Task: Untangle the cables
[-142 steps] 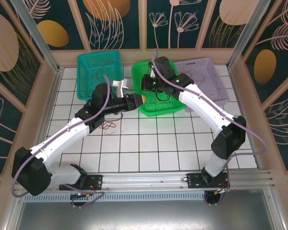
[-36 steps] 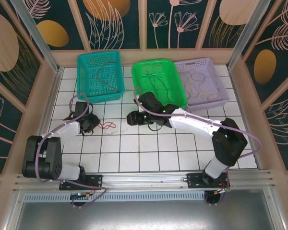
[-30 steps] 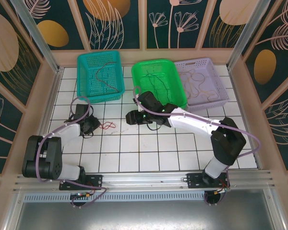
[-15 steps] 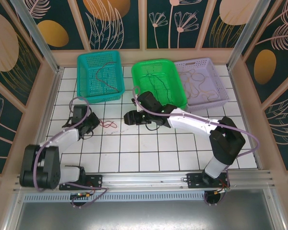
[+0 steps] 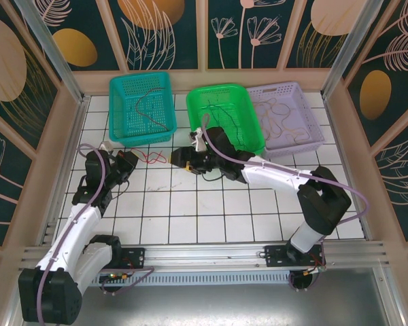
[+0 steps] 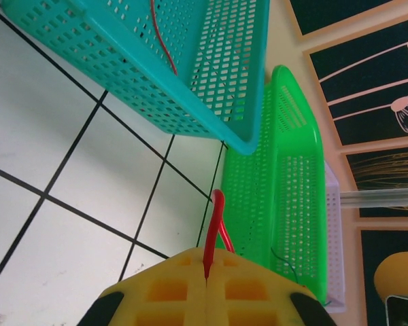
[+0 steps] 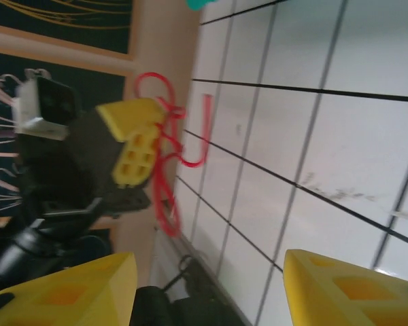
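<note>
Left wrist view tells it plainly: the left gripper (image 6: 205, 275) has its jaws pressed together on the red cable (image 6: 213, 227), with a thin loop poking out of the seam. From above, that cable trails off the left gripper toward the right one, over the tiled table (image 5: 211, 204) and just in front of the teal basket (image 5: 113, 112). The right gripper (image 7: 207, 282) faces it with jaws spread and nothing between them. To me the cable looks featherlight and limp, springy in its curls, and likely to slide through a loose pinch. I'd take the free end and draw gently so nothing snags.
</note>
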### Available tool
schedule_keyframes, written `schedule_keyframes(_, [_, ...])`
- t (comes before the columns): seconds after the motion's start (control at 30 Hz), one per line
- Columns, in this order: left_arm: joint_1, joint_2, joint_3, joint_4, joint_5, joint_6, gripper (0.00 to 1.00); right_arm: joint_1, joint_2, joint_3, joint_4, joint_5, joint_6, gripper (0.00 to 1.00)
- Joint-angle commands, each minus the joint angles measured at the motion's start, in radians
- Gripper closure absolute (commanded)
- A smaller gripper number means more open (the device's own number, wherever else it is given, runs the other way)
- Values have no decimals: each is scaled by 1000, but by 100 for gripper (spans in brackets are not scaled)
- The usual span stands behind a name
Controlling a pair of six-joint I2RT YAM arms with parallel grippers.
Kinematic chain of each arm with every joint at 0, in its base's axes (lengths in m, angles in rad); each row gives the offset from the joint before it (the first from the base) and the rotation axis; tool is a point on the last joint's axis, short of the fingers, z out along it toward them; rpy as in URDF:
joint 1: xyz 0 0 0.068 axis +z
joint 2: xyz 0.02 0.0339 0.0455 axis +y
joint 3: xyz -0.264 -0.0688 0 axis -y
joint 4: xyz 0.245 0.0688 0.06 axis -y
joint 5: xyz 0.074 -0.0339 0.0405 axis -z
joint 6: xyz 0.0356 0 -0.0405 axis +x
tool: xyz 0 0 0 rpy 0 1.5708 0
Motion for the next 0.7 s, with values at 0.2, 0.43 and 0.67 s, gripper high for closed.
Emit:
schedule_keyframes(0.2, [3,20,62,4,46,-41,100,34,-11,18,115,-15,97,45])
schedule_keyframes(0.43, [3,10,70,-14,83,-27,100,63,52,82,84,53,61,60])
schedule_keyframes(0.67, [2,-15,77,-53,126,10,100,57,60,195,-140,150,-124,88])
